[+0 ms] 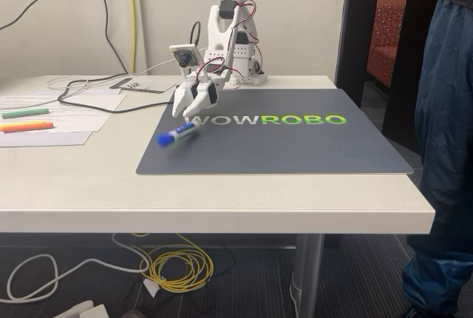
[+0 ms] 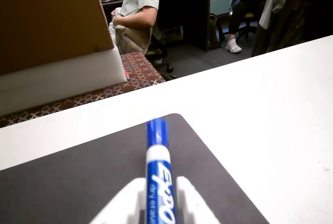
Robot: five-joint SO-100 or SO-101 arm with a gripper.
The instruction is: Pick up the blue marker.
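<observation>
I see my gripper (image 1: 185, 114) with its fingers (image 2: 193, 206) closed on the blue marker (image 1: 176, 135), near the left edge of the dark mat (image 1: 295, 148). The cap (image 2: 157, 132) points at the mat's corner, with bare white table (image 2: 270, 114) beyond.

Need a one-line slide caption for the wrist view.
Wrist view: gripper fingers straddle the blue marker, cap pointing away over the dark mat on the white table.

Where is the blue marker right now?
In the fixed view the blue marker is held just above the dark mat's left part, cap toward the mat's left edge, its other end between the fingers of the hand.
</observation>
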